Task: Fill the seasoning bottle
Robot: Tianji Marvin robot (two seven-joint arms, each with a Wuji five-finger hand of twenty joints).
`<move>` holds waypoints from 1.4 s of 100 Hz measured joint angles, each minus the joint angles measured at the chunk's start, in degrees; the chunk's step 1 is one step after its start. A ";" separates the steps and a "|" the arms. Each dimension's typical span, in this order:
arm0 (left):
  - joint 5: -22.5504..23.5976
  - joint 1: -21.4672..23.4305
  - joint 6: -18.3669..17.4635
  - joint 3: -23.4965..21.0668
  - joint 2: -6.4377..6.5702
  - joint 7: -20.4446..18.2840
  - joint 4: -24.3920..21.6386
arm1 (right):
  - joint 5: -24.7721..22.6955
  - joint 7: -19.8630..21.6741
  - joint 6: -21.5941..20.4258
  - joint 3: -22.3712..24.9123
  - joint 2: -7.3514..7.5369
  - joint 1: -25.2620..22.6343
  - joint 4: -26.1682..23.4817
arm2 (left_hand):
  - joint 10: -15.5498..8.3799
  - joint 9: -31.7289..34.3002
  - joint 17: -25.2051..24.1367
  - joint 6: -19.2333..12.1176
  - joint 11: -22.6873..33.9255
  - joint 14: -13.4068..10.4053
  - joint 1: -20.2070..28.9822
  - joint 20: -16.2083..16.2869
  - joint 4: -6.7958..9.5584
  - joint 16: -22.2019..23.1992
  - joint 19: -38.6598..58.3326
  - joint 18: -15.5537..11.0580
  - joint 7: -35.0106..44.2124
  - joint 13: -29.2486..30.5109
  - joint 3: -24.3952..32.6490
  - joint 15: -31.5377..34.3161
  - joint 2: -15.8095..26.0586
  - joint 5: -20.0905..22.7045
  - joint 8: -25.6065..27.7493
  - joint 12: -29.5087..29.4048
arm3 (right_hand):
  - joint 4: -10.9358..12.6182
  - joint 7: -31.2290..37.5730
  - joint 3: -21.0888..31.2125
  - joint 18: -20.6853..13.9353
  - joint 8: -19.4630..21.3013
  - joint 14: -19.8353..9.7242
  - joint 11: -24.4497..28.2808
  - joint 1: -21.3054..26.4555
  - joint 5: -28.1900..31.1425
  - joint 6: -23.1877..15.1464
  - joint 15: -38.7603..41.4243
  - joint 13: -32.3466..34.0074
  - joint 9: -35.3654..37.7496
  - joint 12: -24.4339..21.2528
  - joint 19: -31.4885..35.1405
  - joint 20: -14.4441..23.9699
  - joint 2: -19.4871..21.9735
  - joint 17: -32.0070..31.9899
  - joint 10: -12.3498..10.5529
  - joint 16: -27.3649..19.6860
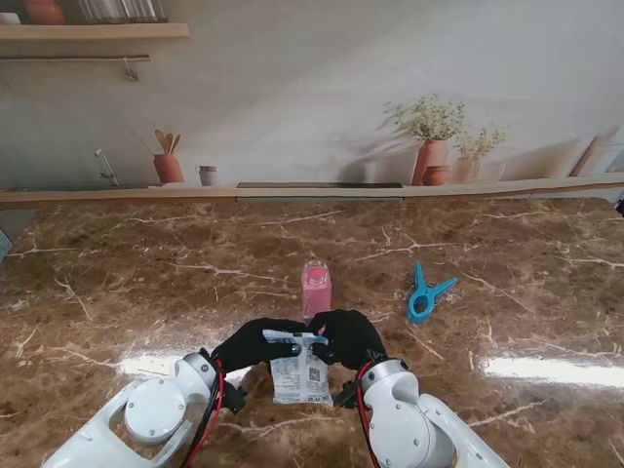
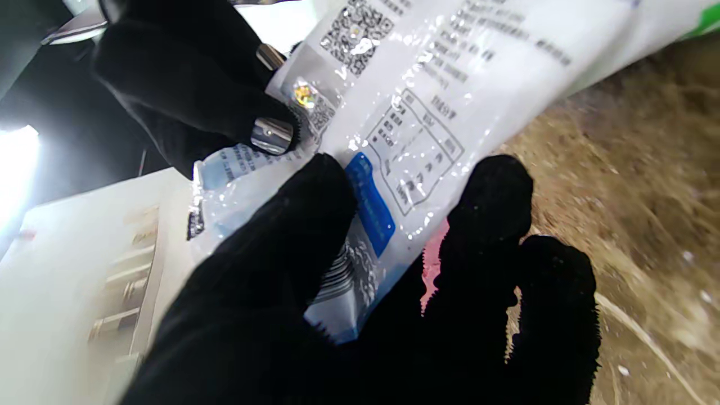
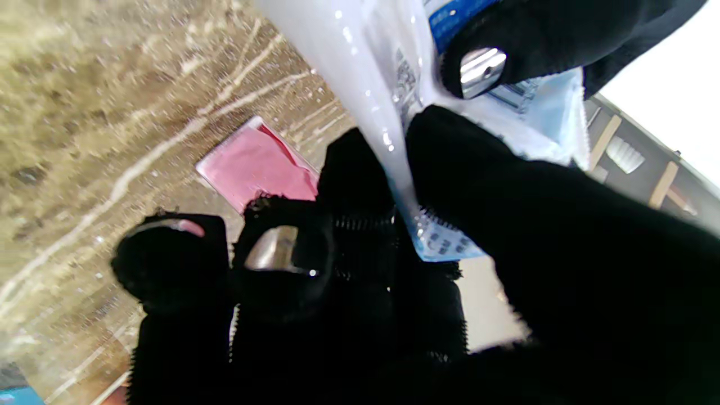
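While our left hand [image 1: 255, 343] and right hand [image 1: 346, 336] meet at lower center of the stand view, both pinch the top edge of the white seasoning pouch [image 1: 300, 370], fingers closed on it, and the pouch hangs down toward us. Just farther from us stands the pink seasoning bottle [image 1: 316, 288] on the marble table [image 1: 146, 283], upright, apart from the pouch. Center right lies a blue clip [image 1: 426, 292], well apart.

A QR code [image 2: 356, 35] shows on the white seasoning pouch [image 2: 427, 112]; its printed text is too blurred to read.
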 measured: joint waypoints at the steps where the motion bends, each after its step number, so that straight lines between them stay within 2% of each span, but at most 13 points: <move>1: 0.47 -0.02 0.09 0.08 0.01 0.24 -0.05 | 0.22 -0.03 0.04 -0.02 -0.05 0.06 0.18 | 0.00 -0.01 0.00 0.00 0.01 0.00 0.41 0.00 0.00 0.06 0.00 0.00 0.00 0.00 -1.07 0.00 0.18 0.00 0.38 0.12 | 0.00 0.00 0.00 0.00 -0.08 0.00 0.00 0.00 0.00 0.00 -0.08 0.00 0.00 -0.25 0.00 -0.02 0.00 0.00 0.00 -0.14; 15: 2.89 -1.24 0.76 2.01 0.28 2.37 0.24 | -0.58 -2.47 -0.26 -0.52 -0.59 1.21 3.01 | 0.30 -2.28 -2.21 2.38 1.39 0.03 3.85 0.01 3.15 0.77 -0.02 0.17 -1.84 -2.00 -7.62 -0.63 3.70 -1.80 -1.92 3.83 | -0.16 1.24 -1.00 -0.40 -0.61 0.14 -0.77 0.04 -1.32 -0.86 -5.25 0.00 -0.28 -0.28 -0.06 -0.63 1.94 -5.54 -0.01 -3.36; 26: 5.35 -2.40 1.28 2.95 0.21 3.21 1.08 | -4.72 -3.02 -1.79 -0.68 -0.66 2.29 5.76 | 0.36 -2.28 -2.81 3.19 -1.25 0.07 3.85 -0.13 4.44 0.78 -0.82 0.17 -3.84 -2.90 -7.38 -3.05 3.70 -1.66 -7.47 3.91 | -1.80 3.79 -3.31 -0.61 -6.76 0.32 -3.56 0.63 -4.20 -2.50 -8.98 -0.10 -1.69 0.40 -1.26 -0.07 5.19 -9.13 -0.02 -3.73; 41: 4.68 -3.12 1.09 3.83 -0.32 4.90 2.88 | -4.80 -3.00 -5.31 -0.69 -0.43 3.30 8.76 | 1.89 -2.16 2.47 3.25 -4.42 0.08 3.76 -6.18 4.94 -2.42 -5.03 0.68 -3.85 -2.90 -3.56 -7.19 1.19 0.77 -15.82 2.68 | -1.51 5.67 -7.57 -1.47 -11.96 0.45 -6.49 0.22 -7.42 -3.57 -14.72 -5.08 -5.61 0.40 -6.78 -0.06 8.42 -14.37 -0.58 -4.31; 48: 5.18 -3.57 0.67 4.41 -0.54 5.63 4.07 | -5.68 -3.99 -5.97 -1.22 -0.30 3.90 10.42 | 2.10 -1.33 4.23 3.03 -7.04 0.08 3.45 -8.16 4.95 -3.76 -5.11 0.69 -4.60 -2.88 0.52 -7.28 -1.66 2.07 -18.69 1.24 | -1.79 5.55 -11.16 -1.89 -7.92 -0.49 -7.67 0.72 -8.90 -5.20 -17.69 -9.06 -9.08 2.67 -10.68 0.84 6.63 -17.71 -1.63 -4.33; 64: 8.25 -4.69 -1.08 5.39 -1.04 7.74 6.50 | -4.82 -9.47 -9.84 -2.25 -0.87 4.86 14.82 | 2.11 -0.60 5.12 0.12 -12.33 0.09 1.88 -9.83 5.06 -4.65 -4.24 0.35 -4.25 -2.83 9.13 -8.91 -7.48 4.42 -21.08 1.58 | -3.72 4.69 -11.78 -2.00 4.31 -1.38 -6.59 5.14 -8.78 -5.76 -18.81 -14.86 -13.82 7.88 -16.82 3.47 2.61 -22.91 -3.59 -1.22; 73: 7.30 -5.19 -2.30 5.69 -1.26 7.85 7.49 | -4.66 -13.15 -10.26 -3.11 -1.51 5.32 16.63 | 1.36 -2.41 4.61 -0.49 -14.79 0.09 1.93 -10.54 5.06 -5.09 -5.70 -0.19 -4.32 -2.85 12.54 -9.71 -9.57 0.24 -16.54 3.99 | -3.82 4.68 -11.80 -2.04 6.55 -1.43 -5.08 5.82 -6.75 -6.32 -18.63 -16.85 -15.32 10.43 -18.36 4.15 1.83 -24.50 -4.06 0.81; 84: 6.15 -5.87 -5.67 6.44 -1.68 9.75 9.78 | -11.40 -16.13 -9.14 -3.93 -1.86 6.10 18.47 | 1.27 -5.22 2.79 -0.44 -14.19 0.09 1.94 -8.87 5.06 -4.31 -5.73 -0.19 -2.75 -2.88 13.57 -9.72 -9.77 -1.43 -5.46 4.79 | -4.20 4.71 -11.80 -2.36 7.14 -1.99 -4.37 7.85 -4.67 -7.79 -18.59 -19.24 -17.83 12.56 -20.54 4.22 1.05 -25.99 -5.05 1.74; 96: 8.29 -6.30 -7.78 7.16 -2.24 13.05 11.53 | -9.47 -15.52 -9.60 -4.11 -1.86 6.30 18.52 | 1.26 -5.15 1.94 -2.25 -13.39 0.09 3.16 -8.13 5.06 -2.93 -5.56 -0.77 -3.16 -3.49 13.75 -9.67 -9.77 7.08 -0.10 5.90 | -4.23 3.77 -8.97 -3.04 5.50 -1.88 -7.24 8.69 -4.53 -7.79 -22.50 -24.90 -23.82 12.56 -24.73 4.25 1.12 -29.61 -4.98 1.75; 102: 8.76 -6.43 -7.70 7.27 -2.39 13.08 11.60 | -8.47 -14.80 -10.80 -3.78 -1.86 6.15 18.48 | 1.26 -4.59 1.92 -2.38 -12.81 0.09 3.16 -8.13 5.06 -2.91 -6.38 -1.43 -3.17 -3.49 13.74 -9.67 -9.77 9.23 1.15 6.29 | -4.04 3.99 -7.69 -3.38 1.78 -1.76 -9.82 7.70 -5.96 -7.70 -26.49 -27.91 -27.39 9.71 -27.19 5.08 2.32 -31.98 -3.94 1.75; 118: 8.58 -7.04 -8.52 7.69 -2.51 12.70 12.31 | -4.11 -7.84 -14.40 0.94 -1.54 2.67 14.21 | 1.26 -4.59 1.90 -2.17 -12.09 0.05 3.86 -9.27 5.05 -2.91 -9.64 -2.73 -3.44 -3.49 13.61 -10.71 -8.57 12.88 1.97 6.41 | -3.67 0.65 -9.90 -4.00 -10.67 -0.92 -16.61 -6.60 -12.61 -4.77 -37.23 -33.79 -32.93 -7.93 -33.46 6.33 8.58 -35.99 -1.35 -6.12; 131: 11.30 -7.39 -10.23 7.94 -2.49 13.15 12.83 | -2.34 -8.29 -12.69 2.26 -1.17 0.37 10.27 | 1.26 -3.97 1.90 -2.17 -11.07 -0.08 4.52 -10.72 5.08 -2.55 -11.01 -2.92 -3.81 -3.49 13.30 -12.46 -8.56 14.38 1.58 6.41 | 0.87 -5.08 -14.86 -3.77 -11.21 1.76 -22.09 -12.28 -12.59 -2.20 -47.47 -31.36 -31.26 -15.24 -35.19 6.33 15.89 -33.88 -0.28 -14.38; 140: 12.43 -7.38 -11.35 7.97 -2.49 14.24 12.96 | -1.81 -8.58 -9.03 2.94 -1.29 -0.31 8.46 | 1.12 -4.00 1.90 -2.24 -9.89 -0.09 4.52 -11.25 5.08 -1.26 -11.04 -2.93 -3.81 -3.49 13.30 -13.18 -8.56 16.48 -0.54 6.41 | 0.91 -7.26 -15.38 -3.34 -11.24 2.54 -22.98 -13.71 -12.59 -0.87 -49.51 -27.99 -28.63 -17.02 -34.43 6.33 19.40 -30.86 0.43 -16.34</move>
